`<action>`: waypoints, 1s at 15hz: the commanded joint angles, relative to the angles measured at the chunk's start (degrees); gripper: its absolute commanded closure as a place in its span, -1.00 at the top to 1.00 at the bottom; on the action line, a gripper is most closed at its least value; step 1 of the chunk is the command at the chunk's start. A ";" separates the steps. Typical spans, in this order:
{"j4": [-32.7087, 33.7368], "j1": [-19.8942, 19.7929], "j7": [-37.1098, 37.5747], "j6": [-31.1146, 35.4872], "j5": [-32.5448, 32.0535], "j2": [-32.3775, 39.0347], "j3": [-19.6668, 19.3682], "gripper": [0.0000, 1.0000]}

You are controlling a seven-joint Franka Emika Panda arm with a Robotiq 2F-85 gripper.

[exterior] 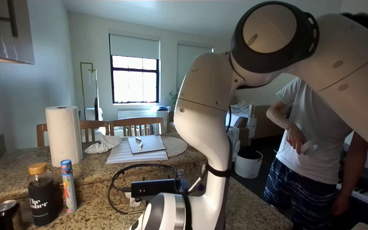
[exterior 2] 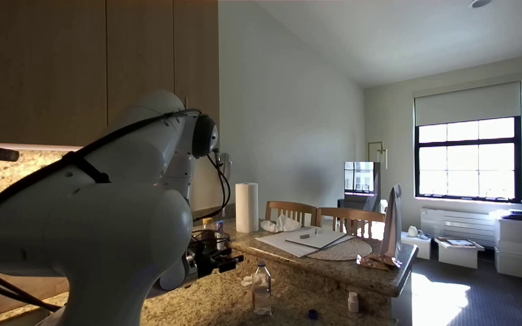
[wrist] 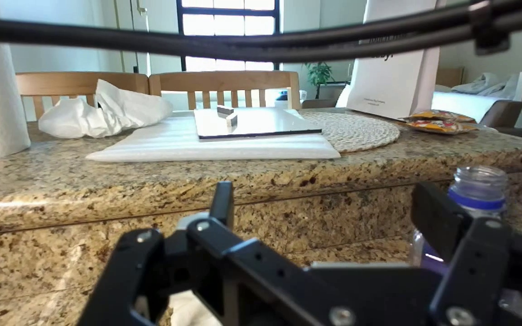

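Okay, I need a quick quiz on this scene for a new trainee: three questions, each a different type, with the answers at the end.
1. Is the clear bottle capped or open at the top?
2. True or false: the gripper has its jaws shut.
3. Fill in the blank: on the raised counter, the crumpled white sheet lies beside an upright white ____.

Key:
1. Open.
2. False; in the wrist view the jaws stand well apart.
3. towel roll
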 commanded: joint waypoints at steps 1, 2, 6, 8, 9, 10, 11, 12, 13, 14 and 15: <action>-6.94 0.32 7.17 -5.46 -1.46 -3.63 1.13 1.00; -7.38 0.17 9.04 -6.94 -1.20 -3.72 1.42 1.00; -7.36 0.17 15.42 -15.37 1.00 -2.23 2.45 1.00; -7.46 0.89 15.92 -20.11 1.02 -1.37 2.02 1.00; -7.51 1.59 15.21 -22.74 0.63 -1.08 1.71 1.00; -7.49 1.92 14.81 -25.20 0.91 -0.81 1.70 1.00; -7.14 2.02 15.03 -27.48 1.75 -0.37 2.03 1.00; -6.92 2.03 15.08 -29.63 2.70 0.10 2.34 1.00; -6.87 2.06 15.51 -31.95 4.24 0.56 2.71 1.00; -6.57 1.93 15.87 -33.62 5.96 0.96 3.19 1.00; -6.18 1.60 16.42 -35.32 8.48 1.33 3.95 1.00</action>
